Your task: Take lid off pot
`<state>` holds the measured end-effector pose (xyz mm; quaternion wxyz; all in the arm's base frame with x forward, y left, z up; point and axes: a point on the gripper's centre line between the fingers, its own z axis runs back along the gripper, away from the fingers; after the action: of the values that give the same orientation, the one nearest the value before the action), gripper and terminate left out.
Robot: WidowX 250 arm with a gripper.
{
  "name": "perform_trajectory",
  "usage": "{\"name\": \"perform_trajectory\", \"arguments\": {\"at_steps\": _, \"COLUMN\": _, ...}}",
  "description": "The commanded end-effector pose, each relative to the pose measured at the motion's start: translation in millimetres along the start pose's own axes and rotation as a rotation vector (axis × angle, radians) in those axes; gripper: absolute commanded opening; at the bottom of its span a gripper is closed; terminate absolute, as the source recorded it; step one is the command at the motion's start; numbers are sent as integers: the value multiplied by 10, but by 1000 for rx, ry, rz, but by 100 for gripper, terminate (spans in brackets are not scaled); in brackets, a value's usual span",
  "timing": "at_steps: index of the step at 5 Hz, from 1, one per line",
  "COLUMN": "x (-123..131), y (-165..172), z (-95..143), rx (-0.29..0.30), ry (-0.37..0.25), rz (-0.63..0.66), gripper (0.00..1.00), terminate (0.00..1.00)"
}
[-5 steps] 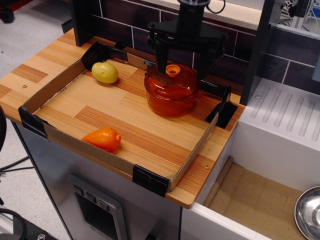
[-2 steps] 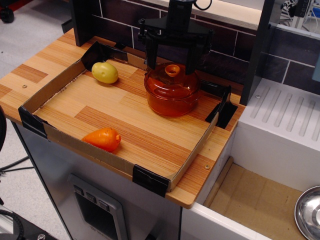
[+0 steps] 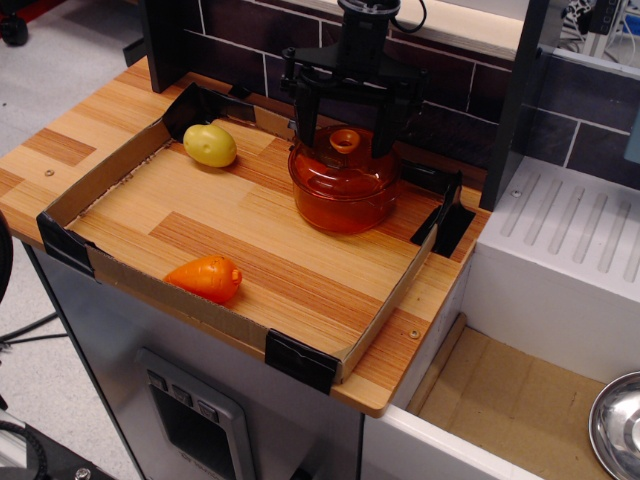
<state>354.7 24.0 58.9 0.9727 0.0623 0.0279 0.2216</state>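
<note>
The translucent orange pot (image 3: 343, 200) stands at the back right of the cardboard tray (image 3: 240, 325). Its domed orange lid (image 3: 340, 165) sits on it, with the small round knob (image 3: 345, 140) at the centre. My black gripper (image 3: 344, 148) hangs straight above the pot. It is open, with one finger (image 3: 303, 125) left of the knob and the other (image 3: 384, 125) right of it. The fingertips reach down to about the lid's level, well apart from the knob. Nothing is held.
A yellow-green toy vegetable (image 3: 210, 145) lies at the tray's back left. An orange carrot-shaped toy (image 3: 206, 278) lies near the front wall. A white drainer (image 3: 570, 240) and a sink with a steel bowl (image 3: 618, 425) are to the right.
The open gripper still has its fingers on either side of the knob, and it has dropped slightly. The lid and pot have not moved.
</note>
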Motion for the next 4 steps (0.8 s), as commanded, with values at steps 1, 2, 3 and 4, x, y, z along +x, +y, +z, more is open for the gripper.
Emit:
{"name": "perform_trajectory", "arguments": {"at_steps": 1, "x": 16, "y": 24, "z": 130, "rx": -45, "ry": -20, "rz": -15, "gripper": 0, "terminate": 0}}
{"name": "perform_trajectory", "arguments": {"at_steps": 2, "x": 36, "y": 87, "z": 281, "rx": -63, "ry": -41, "rz": -13, "gripper": 0, "terminate": 0}}
{"name": "perform_trajectory", "arguments": {"at_steps": 3, "x": -4, "y": 148, "z": 636, "rx": -124, "ry": -54, "rz": 18, "gripper": 0, "terminate": 0}}
{"name": "perform_trajectory", "arguments": {"at_steps": 4, "x": -5, "y": 222, "z": 969, "rx": -158, "ry": -105, "rz": 88, "gripper": 0, "terminate": 0}}
